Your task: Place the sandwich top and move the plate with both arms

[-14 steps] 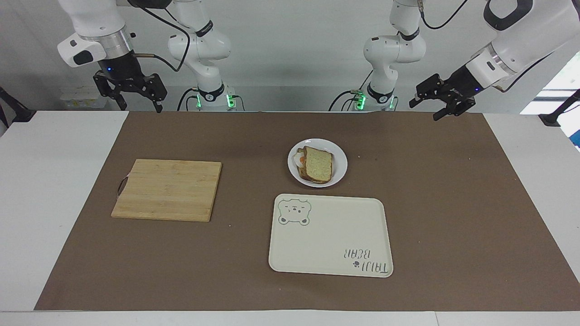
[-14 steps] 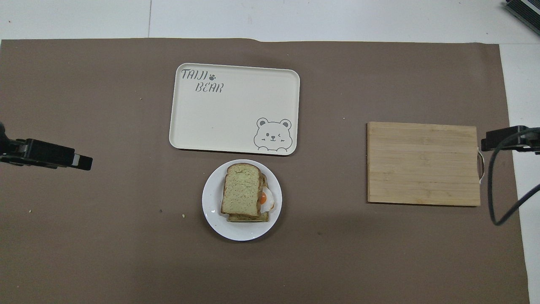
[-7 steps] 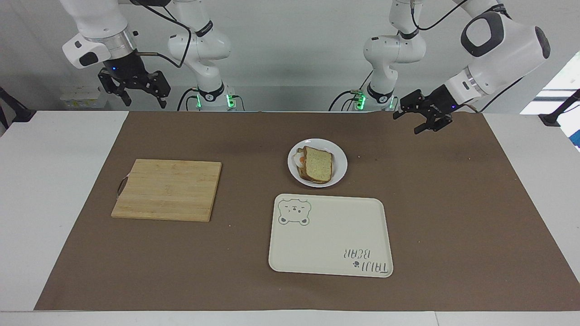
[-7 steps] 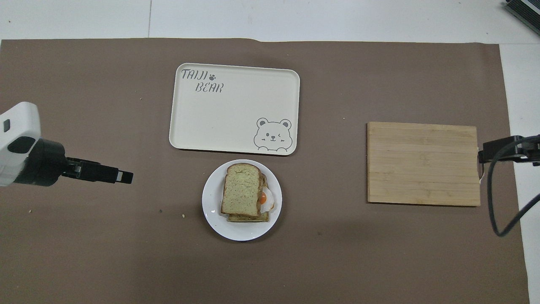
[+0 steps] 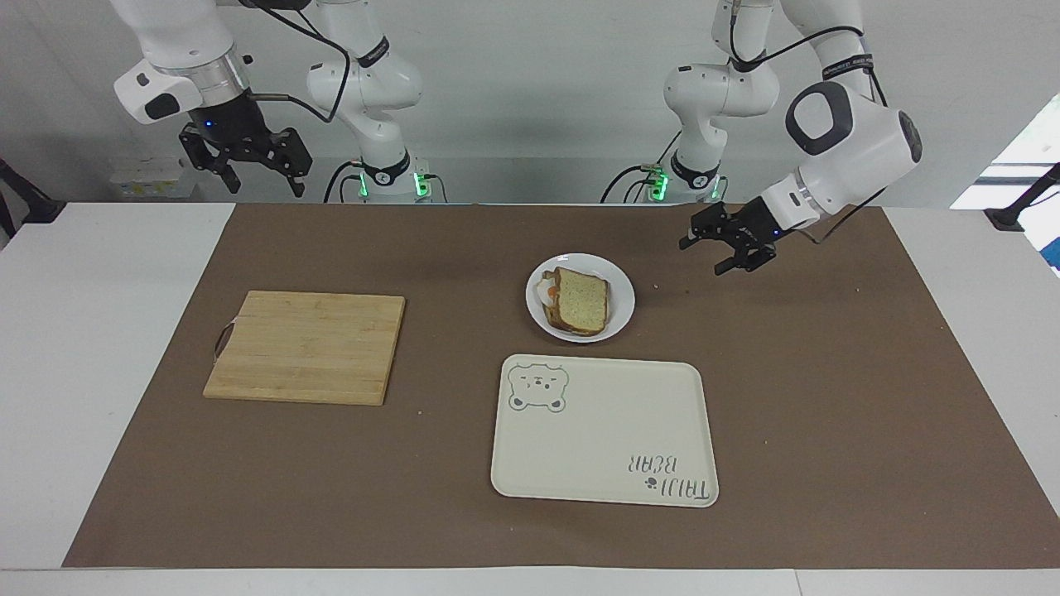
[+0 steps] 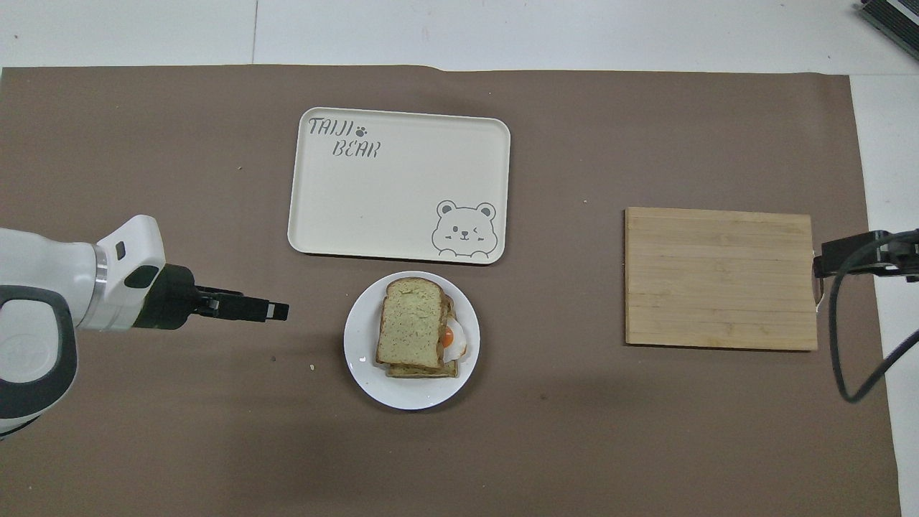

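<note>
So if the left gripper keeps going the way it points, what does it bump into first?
Probably the plate, at the rim toward the left arm's end. The left gripper points at it with open fingers, but it is up in the air, so it might pass over the rim to the sandwich top.

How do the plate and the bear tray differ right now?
The plate is round and white; the tray is rectangular, cream and larger. The plate holds the sandwich, its top slice already on; the tray holds nothing. The plate lies nearer the robots. Both rest on the brown mat.
</note>
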`<action>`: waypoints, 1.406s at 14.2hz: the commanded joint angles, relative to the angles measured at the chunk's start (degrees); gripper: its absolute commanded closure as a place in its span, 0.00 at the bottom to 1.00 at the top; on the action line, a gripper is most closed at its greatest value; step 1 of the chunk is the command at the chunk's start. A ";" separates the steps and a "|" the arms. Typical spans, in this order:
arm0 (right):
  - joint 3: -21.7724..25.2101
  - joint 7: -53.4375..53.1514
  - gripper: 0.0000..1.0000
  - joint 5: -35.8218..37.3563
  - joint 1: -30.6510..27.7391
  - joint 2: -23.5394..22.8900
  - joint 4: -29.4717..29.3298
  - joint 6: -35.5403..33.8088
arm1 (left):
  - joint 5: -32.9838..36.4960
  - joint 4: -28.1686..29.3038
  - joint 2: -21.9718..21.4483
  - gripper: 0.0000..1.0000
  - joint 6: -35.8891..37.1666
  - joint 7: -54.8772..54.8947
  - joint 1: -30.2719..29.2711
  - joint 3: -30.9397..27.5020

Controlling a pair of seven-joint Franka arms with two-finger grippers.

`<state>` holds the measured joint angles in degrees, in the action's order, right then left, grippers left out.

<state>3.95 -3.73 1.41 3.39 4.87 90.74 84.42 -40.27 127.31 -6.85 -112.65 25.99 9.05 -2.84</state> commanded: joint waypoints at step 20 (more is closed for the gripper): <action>0.00 1.80 0.00 -1.06 -0.49 0.14 -0.56 -0.84 | -15.45 11.28 10.10 0.29 -21.82 10.22 13.09 -0.67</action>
<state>3.96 -3.73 1.41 3.38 4.87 90.73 84.42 -53.90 136.35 3.82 -133.06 34.58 21.51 -3.03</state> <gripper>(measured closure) 0.000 0.062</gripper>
